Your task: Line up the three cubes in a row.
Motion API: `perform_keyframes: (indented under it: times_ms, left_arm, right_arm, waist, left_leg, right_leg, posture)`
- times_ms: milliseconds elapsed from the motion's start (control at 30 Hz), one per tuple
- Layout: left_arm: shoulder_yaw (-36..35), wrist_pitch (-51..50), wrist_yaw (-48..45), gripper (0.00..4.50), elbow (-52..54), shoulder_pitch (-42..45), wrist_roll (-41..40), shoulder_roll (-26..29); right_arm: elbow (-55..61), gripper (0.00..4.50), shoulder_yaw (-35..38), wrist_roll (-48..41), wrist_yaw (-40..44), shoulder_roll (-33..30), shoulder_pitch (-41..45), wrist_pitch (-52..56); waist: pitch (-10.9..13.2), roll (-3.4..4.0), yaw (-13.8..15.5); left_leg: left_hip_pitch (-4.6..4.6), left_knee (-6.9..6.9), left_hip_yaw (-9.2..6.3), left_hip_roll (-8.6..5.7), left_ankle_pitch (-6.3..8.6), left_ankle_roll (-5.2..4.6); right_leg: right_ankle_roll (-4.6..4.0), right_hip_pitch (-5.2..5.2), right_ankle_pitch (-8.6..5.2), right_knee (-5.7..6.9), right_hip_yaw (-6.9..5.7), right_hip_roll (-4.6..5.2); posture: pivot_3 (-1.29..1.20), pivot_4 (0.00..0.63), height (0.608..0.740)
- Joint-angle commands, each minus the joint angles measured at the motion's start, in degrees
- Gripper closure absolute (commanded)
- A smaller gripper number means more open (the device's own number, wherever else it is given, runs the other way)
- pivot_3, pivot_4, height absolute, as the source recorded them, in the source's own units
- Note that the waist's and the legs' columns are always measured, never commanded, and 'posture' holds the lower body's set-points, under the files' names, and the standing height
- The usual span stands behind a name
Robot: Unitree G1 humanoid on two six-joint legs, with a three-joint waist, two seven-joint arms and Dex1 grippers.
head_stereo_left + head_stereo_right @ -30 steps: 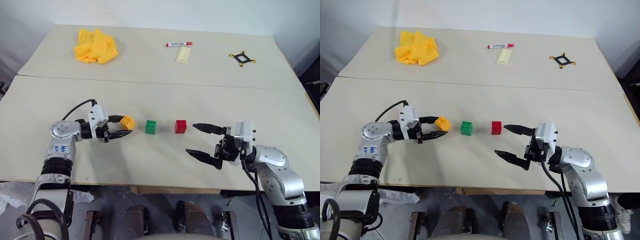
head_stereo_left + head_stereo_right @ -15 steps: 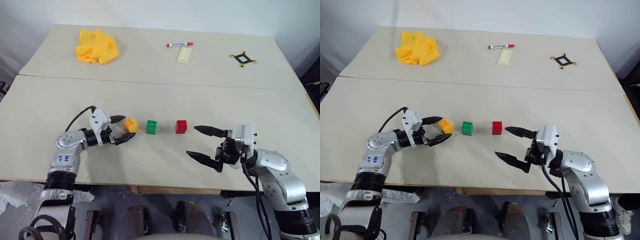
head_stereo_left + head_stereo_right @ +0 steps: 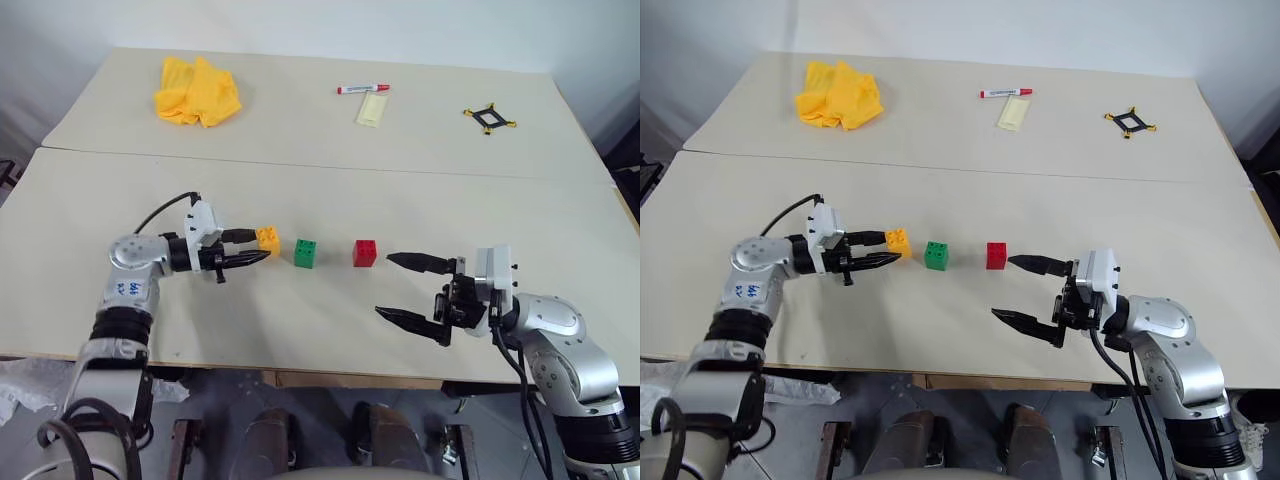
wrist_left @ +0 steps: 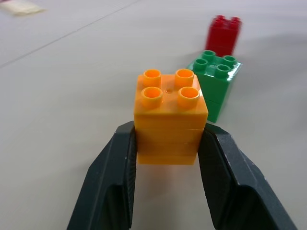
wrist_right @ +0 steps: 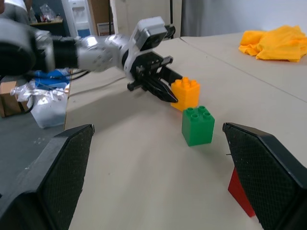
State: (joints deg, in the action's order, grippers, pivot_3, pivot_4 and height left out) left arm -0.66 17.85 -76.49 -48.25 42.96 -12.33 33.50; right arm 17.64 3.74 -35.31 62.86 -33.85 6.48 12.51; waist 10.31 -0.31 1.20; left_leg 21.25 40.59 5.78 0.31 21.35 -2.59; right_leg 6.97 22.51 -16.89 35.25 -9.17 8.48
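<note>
The three cubes stand in a rough row on the near table. The orange-yellow cube (image 4: pixel 169 117) is at the left end, upright and studs up, and my left gripper (image 3: pixel 258 246) is shut on its two sides. I cannot tell whether it rests on the table. The green cube (image 3: pixel 305 252) stands just to its right and the red cube (image 3: pixel 365 252) beyond that, each with a small gap. My right gripper (image 3: pixel 384 285) hangs open to the right of the red cube, pointing left, with nothing between its fingers.
On the far table lie a crumpled yellow cloth (image 3: pixel 196 90), a red-capped marker (image 3: pixel 362 88), a pale card (image 3: pixel 370 108) and a black-and-yellow square frame (image 3: pixel 488 117). A seam (image 3: pixel 320 165) separates the two tables. The near table's front edge (image 3: pixel 300 372) runs below both arms.
Half a second ago my left gripper stood open to the left of the orange-yellow cube; now its fingers have closed on it. The right arm has kept still.
</note>
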Motion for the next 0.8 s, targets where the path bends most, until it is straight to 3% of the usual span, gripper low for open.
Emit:
perform_keyframes:
  times_ms: [33, 200, 433, 700, 733, 800]
  left_arm:
    - [0.6, 7.4, -5.2, 3.04, -9.1, 3.4, 2.6, 1.8]
    - [0.5, 11.0, -5.9, 3.04, -17.3, 7.5, 5.3, 3.4]
    - [0.6, 10.0, -5.8, 3.04, -20.7, 9.5, 6.9, 2.7]
    - [-4.8, 3.4, -10.8, 0.48, -12.4, 5.2, 0.6, 6.7]
    - [-6.0, 0.5, -11.4, 0.23, -9.8, 3.6, -1.0, 7.8]
    - [-9.3, -5.3, -11.6, 0.23, -2.5, -1.5, -5.4, 9.9]
  right_arm:
    - [2.1, 0.00, 2.1, -1.3, 0.1, -1.1, -0.6, -0.1]
    - [3.0, 0.00, 3.4, -1.1, 0.2, -2.0, -2.8, -0.5]
    - [2.3, 0.00, 4.0, -0.9, 1.3, -2.7, -5.3, -0.9]
    - [-3.3, 0.00, 5.1, 0.3, 6.2, -4.7, -3.3, -4.2]
    - [-4.4, 0.00, 5.3, 0.5, 7.0, -4.7, -2.8, -5.1]
    - [-6.8, 0.00, 5.7, 0.2, 8.4, -4.5, -1.3, -6.5]
  waist:
    - [0.0, 0.00, -0.1]
    - [0.0, -0.01, -0.2]
    - [0.0, -0.01, -0.2]
    - [0.0, -0.02, -0.8]
    - [0.0, -0.03, -1.0]
    - [0.0, -0.01, -1.5]
  left_leg:
    - [0.00, -0.02, 0.00, -0.03, 0.00, 0.00]
    - [0.01, -0.03, -0.02, -0.05, 0.00, 0.00]
    - [-0.02, -0.02, -0.02, -0.05, 0.00, -0.01]
    - [0.00, -0.01, 0.00, 0.26, 0.01, -0.02]
    - [0.00, -0.01, -0.01, 0.27, 0.01, -0.02]
    - [-0.01, -0.01, -0.02, 0.30, 0.01, -0.02]
  right_leg:
    - [0.00, 0.01, 0.00, -0.01, 0.00, -0.01]
    - [0.00, 0.00, 0.00, -0.01, 0.00, 0.00]
    - [0.00, 0.00, 0.00, 0.04, 0.01, 0.02]
    - [0.00, 0.02, 0.00, 0.04, 0.02, 0.01]
    - [0.00, 0.02, 0.00, 0.06, 0.01, 0.02]
    - [0.00, 0.02, 0.00, 0.05, 0.01, 0.00]
  posture:
    - [0.00, 0.150, 0.740]
    - [0.00, 0.150, 0.740]
    - [0.00, 0.150, 0.740]
    - [0.00, 0.150, 0.740]
    - [0.00, 0.150, 0.740]
    - [0.00, 0.150, 0.740]
